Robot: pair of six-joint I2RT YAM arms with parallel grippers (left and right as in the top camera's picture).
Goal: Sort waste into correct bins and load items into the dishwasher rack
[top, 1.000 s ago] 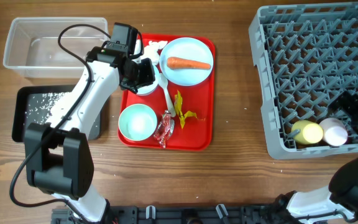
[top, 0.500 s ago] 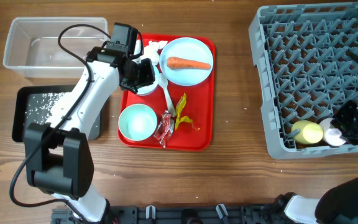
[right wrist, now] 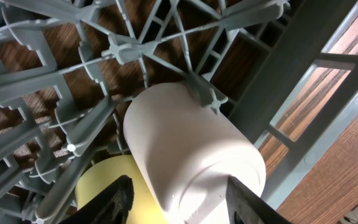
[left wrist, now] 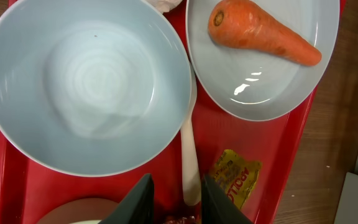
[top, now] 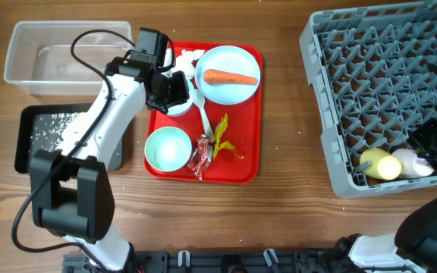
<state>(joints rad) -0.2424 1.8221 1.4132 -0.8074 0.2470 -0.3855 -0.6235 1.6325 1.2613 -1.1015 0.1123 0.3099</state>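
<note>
The left arm is reaching up from the counter's near edge across the black bin, its left claw hanging over the top left of the red tray. The right arm is coming in at the far right, its right claw pointing down into the near right corner of the grey rack. The left wrist camera is showing what the overhead view is hiding: the fingers are standing apart, one on each side of the white spoon's handle, beside an empty pale blue bowl. An orange carrot is lying on the pale blue plate, and a yellow wrapper is lying below it. The right wrist camera is showing that claw's fingers apart too, with the pink cup lying on its side among the pegs and leaning against the yellow cup; whether the fingers are touching it I cannot tell.
</note>
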